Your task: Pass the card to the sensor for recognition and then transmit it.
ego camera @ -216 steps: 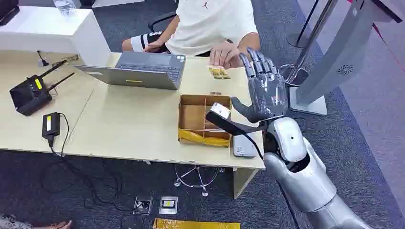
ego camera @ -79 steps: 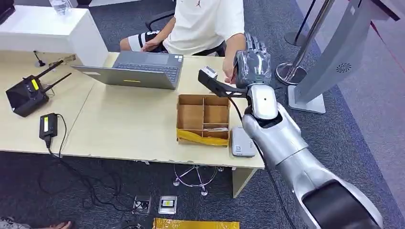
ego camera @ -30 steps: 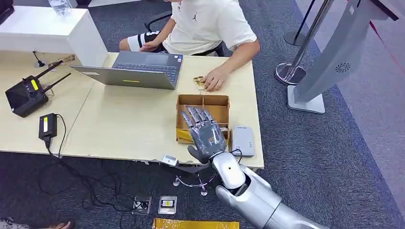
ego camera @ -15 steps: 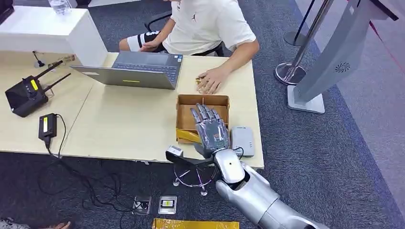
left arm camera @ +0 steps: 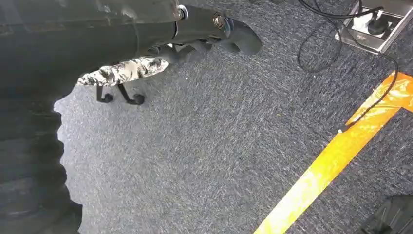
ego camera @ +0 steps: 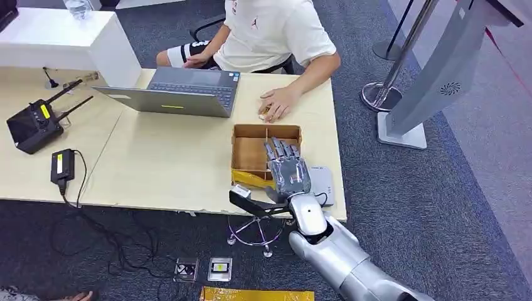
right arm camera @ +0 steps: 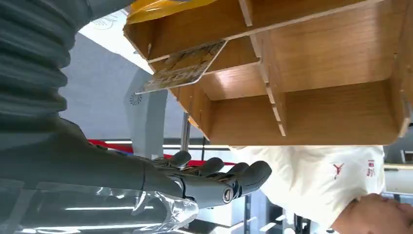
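My right hand (ego camera: 287,170) hovers over the near right part of the brown divided box (ego camera: 251,150), fingers stretched out and apart, holding nothing. In the right wrist view the same fingers (right arm camera: 214,180) reach out beside the box (right arm camera: 331,102). A gold patterned card (right arm camera: 182,70) leans in one of its compartments. The grey card sensor (ego camera: 325,180) lies on the table just right of the hand, partly behind it. A person's hand (ego camera: 277,102) rests on the table beyond the box, over a small gold card (ego camera: 261,115). My left hand (left arm camera: 214,34) hangs over the carpet, holding nothing.
An open laptop (ego camera: 182,91) sits at the back of the beige table (ego camera: 163,169). A black radio unit (ego camera: 34,122) and a power adapter (ego camera: 64,164) lie to the left. A grey stand (ego camera: 439,81) and a stanchion (ego camera: 384,94) rise to the right. Yellow tape (ego camera: 257,293) marks the floor.
My right hand has moved down and left from a raised spot to the right of the box, to over the box. The person's hand has moved the gold card to the left.
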You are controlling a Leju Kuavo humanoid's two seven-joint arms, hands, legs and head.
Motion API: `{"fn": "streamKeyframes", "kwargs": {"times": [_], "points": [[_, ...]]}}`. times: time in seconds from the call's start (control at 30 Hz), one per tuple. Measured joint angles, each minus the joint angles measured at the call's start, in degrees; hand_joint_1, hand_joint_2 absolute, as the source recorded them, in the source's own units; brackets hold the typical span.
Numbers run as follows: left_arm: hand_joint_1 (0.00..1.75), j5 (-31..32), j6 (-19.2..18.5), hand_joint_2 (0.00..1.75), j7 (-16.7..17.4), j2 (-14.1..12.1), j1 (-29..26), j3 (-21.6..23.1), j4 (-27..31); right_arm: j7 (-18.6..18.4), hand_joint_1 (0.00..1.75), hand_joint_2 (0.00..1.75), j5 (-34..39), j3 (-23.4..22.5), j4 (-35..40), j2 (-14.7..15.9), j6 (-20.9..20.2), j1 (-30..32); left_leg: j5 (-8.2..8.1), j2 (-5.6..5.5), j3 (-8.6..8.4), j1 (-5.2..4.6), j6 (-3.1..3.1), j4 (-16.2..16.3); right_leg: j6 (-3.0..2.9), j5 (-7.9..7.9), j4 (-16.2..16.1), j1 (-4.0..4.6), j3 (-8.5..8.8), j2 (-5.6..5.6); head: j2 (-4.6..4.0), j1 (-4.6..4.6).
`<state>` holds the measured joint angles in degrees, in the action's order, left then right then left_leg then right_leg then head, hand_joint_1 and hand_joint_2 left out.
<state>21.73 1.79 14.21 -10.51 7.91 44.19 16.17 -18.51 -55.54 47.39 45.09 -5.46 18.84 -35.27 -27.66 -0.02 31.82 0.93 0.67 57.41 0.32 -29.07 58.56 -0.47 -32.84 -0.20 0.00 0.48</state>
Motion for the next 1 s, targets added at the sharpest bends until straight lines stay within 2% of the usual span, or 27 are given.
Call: {"fn": "streamKeyframes", "kwargs": {"times": [0.23, 0.3, 0.33, 0.4, 0.43, 0.47, 0.53, 0.63, 0.67, 0.73, 0.77, 0.83, 0.87, 1.0], "points": [[0.0, -0.42, 0.04, 1.75, 0.04, 0.0, -0.02, 0.0, 0.0, 0.2, 0.05, 1.75, -0.55, -0.59, -0.81, -0.96, -0.17, 0.0, 0.0, 0.0, 0.0, 0.01, 0.0, 0.0, 0.0, 0.0, 0.0, 0.01, 0.0, 0.0, 0.0, 0.0], [0.0, -0.68, 0.13, 1.75, 0.06, 0.0, -0.03, 0.0, 0.0, 0.5, 0.3, 1.75, -0.7, -0.61, -1.07, -1.33, -0.2, 0.0, 0.0, 0.0, 0.0, 0.0, 0.0, -0.01, 0.0, 0.0, 0.01, 0.01, 0.0, 0.0, 0.0, 0.0], [0.0, -0.75, 0.24, 1.75, 0.04, 0.0, -0.07, 0.0, -0.02, 0.59, 0.33, 1.75, -0.77, -0.61, -1.2, -1.53, -0.2, -0.01, 0.0, 0.0, 0.0, 0.0, 0.0, -0.01, 0.0, 0.0, 0.0, 0.01, 0.0, 0.0, 0.0, 0.0], [0.0, -0.87, 0.41, 1.75, 0.06, 0.0, -0.13, 0.0, -0.02, 0.7, 0.72, 1.75, -0.83, -0.61, -1.51, -1.93, -0.2, -0.01, 0.0, 0.0, 0.01, 0.0, 0.0, -0.01, 0.0, 0.0, 0.01, 0.01, 0.0, 0.0, 0.0, 0.0], [0.0, -0.94, 0.48, 1.75, 0.04, 0.0, -0.18, 0.0, -0.04, 0.85, 0.75, 1.75, -0.85, -0.61, -1.66, -2.12, -0.2, -0.02, 0.0, 0.0, 0.0, 0.0, 0.0, -0.01, 0.0, 0.0, 0.01, 0.0, 0.01, -0.01, 0.0, 0.0], [0.0, -0.96, 0.59, 1.75, 0.06, 0.0, -0.26, 0.0, -0.07, 0.96, 1.03, 1.75, -0.85, -0.61, -1.81, -2.3, -0.2, -0.04, 0.0, 0.0, 0.01, 0.0, 0.0, -0.01, 0.0, 0.0, 0.01, 0.0, 0.0, 0.0, 0.0, 0.0], [0.0, -1.16, 0.79, 1.75, 0.06, 0.02, -0.36, -0.02, -0.13, 1.03, 1.15, 1.75, -0.85, -0.61, -2.08, -2.58, -0.22, -0.08, 0.0, 0.0, 0.0, 0.0, 0.0, -0.01, 0.0, 0.0, 0.01, 0.0, 0.0, 0.0, 0.0, 0.0], [0.0, -1.25, 1.05, 1.75, 0.05, 0.02, -0.54, -0.02, -0.15, 1.03, 1.08, 1.75, -0.85, -0.61, -2.56, -2.99, -0.33, -0.21, 0.0, 0.0, 0.01, 0.0, 0.0, -0.01, 0.0, 0.0, 0.0, 0.0, 0.0, -0.01, 0.0, 0.0], [0.0, -1.25, 1.07, 1.75, 0.04, 0.02, -0.59, -0.02, -0.15, 1.03, 0.8, 1.75, -0.85, -0.61, -2.73, -3.08, -0.42, -0.25, 0.0, 0.0, 0.01, 0.0, 0.0, 0.0, 0.0, 0.0, 0.0, 0.0, 0.0, -0.01, 0.0, 0.0], [0.0, -1.25, 1.09, 1.75, 0.07, 0.02, -0.65, -0.02, -0.17, 0.98, 0.79, 1.75, -0.87, -0.61, -3.04, -3.28, -0.66, -0.36, 0.0, 0.0, 0.0, 0.0, 0.0, 0.0, 0.0, 0.0, 0.0, 0.0, 0.0, 0.0, 0.0, -0.02], [0.0, -1.25, 1.11, 1.75, 0.07, 0.02, -0.65, -0.02, -0.2, 0.9, 0.93, 1.75, -0.96, -0.61, -3.21, -3.35, -0.68, -0.42, 0.0, 0.0, 0.0, 0.0, 0.0, -0.01, 0.0, 0.0, 0.0, 0.0, 0.0, -0.01, 0.0, 0.0], [0.0, -1.29, 1.11, 1.75, 0.06, 0.02, -0.67, -0.02, -0.24, 0.63, 0.93, 1.75, -1.03, -0.61, -3.56, -3.43, -0.68, -0.46, 0.0, 0.0, 0.0, 0.0, 0.0, -0.01, 0.0, 0.0, 0.01, 0.0, 0.01, -0.01, 0.0, 0.0], [0.0, -1.34, 1.11, 1.75, 0.06, 0.02, -0.69, -0.02, -0.26, 0.55, 0.82, 1.75, -1.03, -0.61, -3.69, -3.48, -0.66, -0.47, 0.0, 0.0, 0.0, 0.0, 0.0, -0.01, 0.0, 0.0, 0.01, 0.0, 0.01, -0.01, 0.0, 0.0], [0.0, -1.57, 1.16, 1.75, 0.07, 0.04, -0.77, -0.04, -0.31, 0.42, 0.75, 1.75, -1.22, -0.61, -4.33, -3.78, -0.68, -0.48, 0.0, 0.0, 0.0, 0.0, 0.0, -0.01, 0.0, 0.0, 0.01, 0.0, 0.01, -0.01, 0.0, 0.0]]}}
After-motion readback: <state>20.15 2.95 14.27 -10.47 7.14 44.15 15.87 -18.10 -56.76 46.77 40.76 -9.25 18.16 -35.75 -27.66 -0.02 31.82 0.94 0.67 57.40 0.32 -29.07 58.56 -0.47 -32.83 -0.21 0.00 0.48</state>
